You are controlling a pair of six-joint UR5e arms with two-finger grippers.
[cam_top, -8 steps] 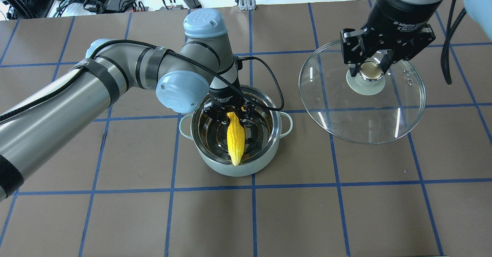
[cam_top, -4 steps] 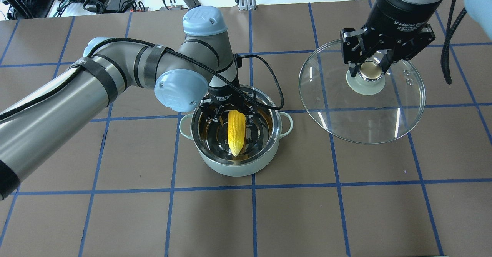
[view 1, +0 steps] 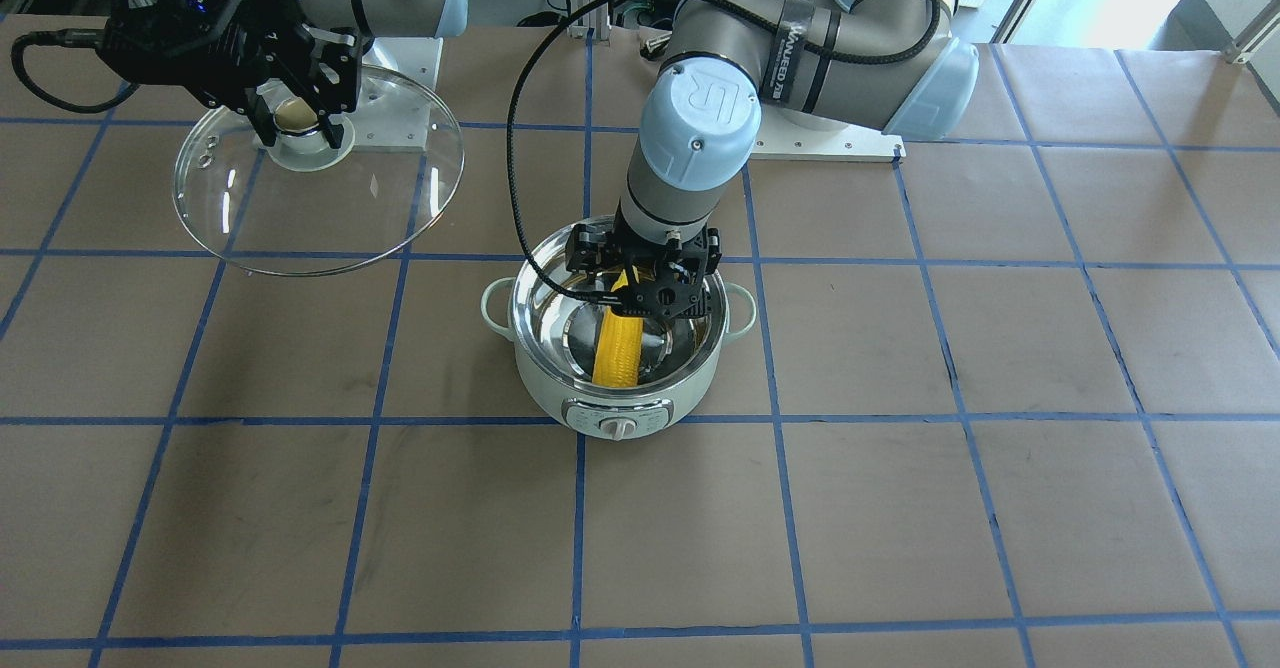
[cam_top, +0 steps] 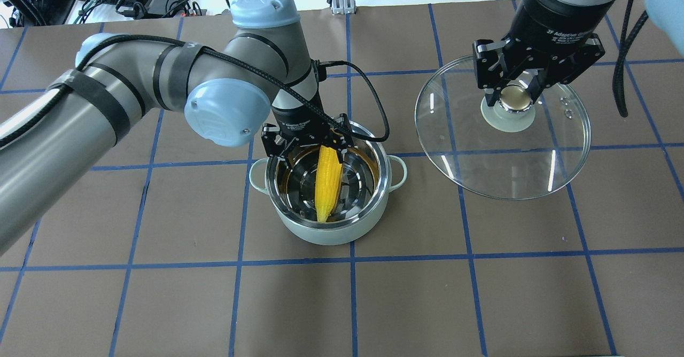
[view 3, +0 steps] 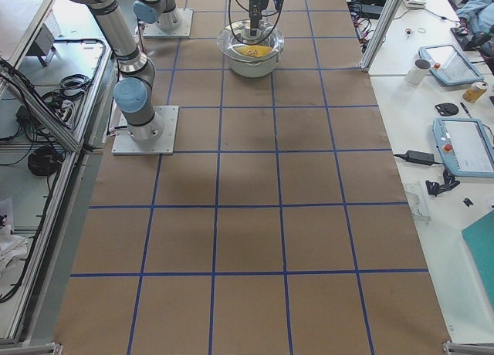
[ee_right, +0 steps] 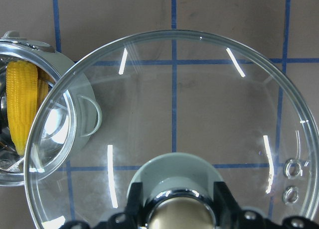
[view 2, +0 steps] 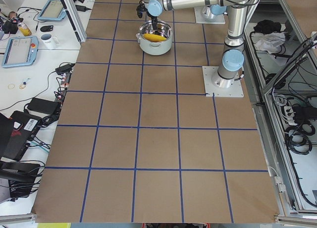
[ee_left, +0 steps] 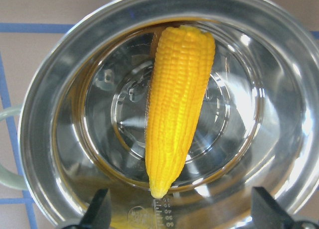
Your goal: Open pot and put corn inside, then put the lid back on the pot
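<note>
Corn (cam_top: 328, 183): one yellow cob, lying inside the pot (cam_top: 320, 237) on the steel floor. Blunt end toward the side with the front panel (view 1: 615, 416), pointed end toward the robot's side. Nothing grips it.

Pot: mint-green, lid off, standing on the table (cam_top: 427, 293) near its middle, on a crossing of blue tape lines. One loop handle (cam_top: 398, 170) shows on each side.

Left gripper (cam_top: 310, 148): hangs over the pot's mouth, pointing down. Jaws spread wide. In the wrist view both fingertips (ee_left: 99, 211) stand well to either side of the cob's tip and touch nothing.

Lid (cam_top: 502, 154): clear glass, held up above the table to the right of the pot and apart from it. The tape lines show through the glass.

Right gripper (cam_top: 515, 98): fingers closed around the lid's beige knob (view 1: 293, 116), bearing the lid from above. The pale green base sits just under the fingers.

Table: brown covering, divided into squares by blue tape.
</note>
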